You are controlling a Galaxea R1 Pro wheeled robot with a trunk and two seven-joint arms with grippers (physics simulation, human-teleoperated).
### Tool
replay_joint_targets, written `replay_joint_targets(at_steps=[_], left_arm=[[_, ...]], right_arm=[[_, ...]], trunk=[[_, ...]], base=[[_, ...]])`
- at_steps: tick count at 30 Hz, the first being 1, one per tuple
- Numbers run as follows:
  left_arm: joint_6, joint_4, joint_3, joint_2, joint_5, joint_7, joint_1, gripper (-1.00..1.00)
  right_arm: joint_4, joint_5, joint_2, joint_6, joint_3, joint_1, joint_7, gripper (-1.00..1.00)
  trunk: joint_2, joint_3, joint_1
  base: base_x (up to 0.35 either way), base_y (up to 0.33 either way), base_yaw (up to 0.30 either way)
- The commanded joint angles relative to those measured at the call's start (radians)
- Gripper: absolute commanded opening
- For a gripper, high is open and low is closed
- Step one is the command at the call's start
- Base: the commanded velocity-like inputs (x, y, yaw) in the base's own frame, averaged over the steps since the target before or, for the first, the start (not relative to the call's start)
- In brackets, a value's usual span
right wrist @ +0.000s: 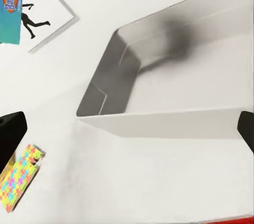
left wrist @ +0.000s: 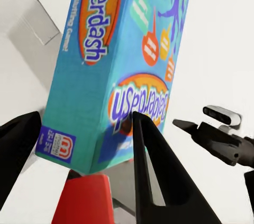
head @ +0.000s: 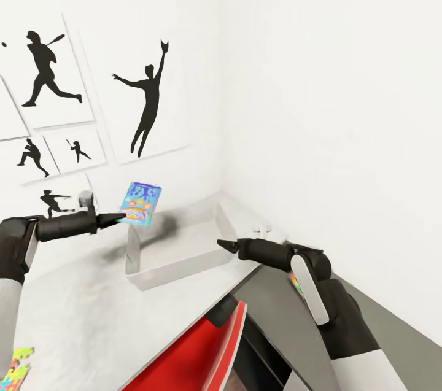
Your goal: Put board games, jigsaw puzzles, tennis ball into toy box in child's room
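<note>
The desk is long and pale, and it runs into the corner of the white walls. The toy box, a shallow grey tray, sits on it near that corner. A bright jigsaw puzzle lies flat on the desk, well apart from the toy box.

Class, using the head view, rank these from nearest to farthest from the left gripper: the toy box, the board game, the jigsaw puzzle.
1. board game, held in the left gripper
2. toy box, just below, toward the corner
3. jigsaw puzzle, at the table's near left edge
</note>
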Motion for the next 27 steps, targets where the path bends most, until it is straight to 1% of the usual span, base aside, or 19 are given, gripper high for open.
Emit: replay_joint_targets(at_steps=[1,3,4,5,7,8,10,11,12,14,17,18,20,24,27], left_arm=[[0.011,0.019,0.001,-0.013,-0.021,0.003,-0.019,-1.00],[0.011,0.088,-0.004,-0.056,-0.049,0.061,-0.074,-1.00],[0.011,0.104,-0.005,-0.066,-0.053,0.083,-0.086,-1.00],[0.011,0.136,-0.006,-0.087,-0.059,0.137,-0.104,-1.00],[0.010,0.194,-0.006,-0.127,-0.059,0.275,-0.131,-1.00],[0.009,0.206,-0.005,-0.137,-0.059,0.312,-0.135,-1.00],[0.006,0.236,-0.001,-0.172,-0.054,0.445,-0.144,-1.00],[0.003,0.244,0.001,-0.183,-0.052,0.496,-0.146,-1.00],[0.001,0.247,0.003,-0.187,-0.052,0.516,-0.147,-1.00],[-0.004,0.255,0.014,-0.196,-0.050,0.573,-0.149,-1.00],[-0.007,0.259,0.024,-0.201,-0.050,0.622,-0.150,-1.00],[-0.007,0.259,0.026,-0.201,-0.050,0.632,-0.150,-1.00],[-0.008,0.260,0.029,-0.202,-0.050,0.671,-0.150,-1.00],[-0.017,0.262,0.036,-0.203,-0.050,0.730,-0.150,-1.00],[-0.027,0.263,0.054,-0.203,-0.050,0.745,-0.150,-1.00]], right_arm=[[-0.001,0.001,-0.002,0.005,-0.003,-0.001,0.003,1.00],[-0.002,-0.001,-0.008,0.006,-0.013,0.000,0.006,1.00],[-0.002,-0.001,-0.009,0.006,-0.018,0.000,0.008,1.00],[-0.004,-0.001,-0.010,0.006,-0.033,0.000,0.015,1.00],[-0.006,-0.001,-0.012,0.006,-0.066,0.000,0.036,1.00],[-0.006,-0.001,-0.012,0.007,-0.075,0.000,0.043,1.00],[-0.007,0.000,-0.013,0.008,-0.103,0.002,0.069,1.00],[-0.007,0.000,-0.013,0.009,-0.116,0.004,0.081,1.00],[-0.007,0.000,-0.013,0.010,-0.122,0.005,0.086,1.00],[-0.007,-0.001,-0.013,0.015,-0.152,0.009,0.101,1.00],[-0.007,-0.002,-0.013,0.019,-0.186,0.010,0.115,1.00],[-0.007,-0.001,-0.013,0.020,-0.190,0.011,0.118,1.00],[-0.006,-0.001,-0.013,0.021,-0.200,0.011,0.125,1.00],[-0.005,-0.001,-0.012,0.020,-0.206,0.011,0.130,1.00],[-0.003,-0.001,-0.012,0.019,-0.207,0.011,0.131,1.00]], trunk=[[-0.003,-0.002,0.000],[-0.003,-0.002,0.000],[-0.003,-0.002,0.000],[-0.003,-0.002,0.000],[-0.003,-0.004,0.000],[-0.003,-0.005,0.000],[-0.003,-0.007,0.000],[-0.003,-0.009,0.000],[-0.003,-0.010,0.000],[-0.003,-0.013,0.000],[-0.003,-0.018,0.000],[-0.003,-0.020,0.000],[-0.003,-0.023,0.000],[-0.003,-0.029,0.000],[-0.003,-0.034,0.000]], base=[[0.000,0.000,0.000],[0.000,0.000,0.000],[0.000,0.000,0.000],[0.000,0.000,0.000],[0.000,0.000,0.000],[0.000,0.000,0.000],[0.000,0.000,0.000],[0.000,0.000,0.000],[0.000,0.000,0.000],[0.000,0.000,0.000],[0.000,0.000,0.000],[0.000,0.000,0.000],[0.000,0.000,0.000],[0.000,0.000,0.000],[0.000,0.000,0.000]])
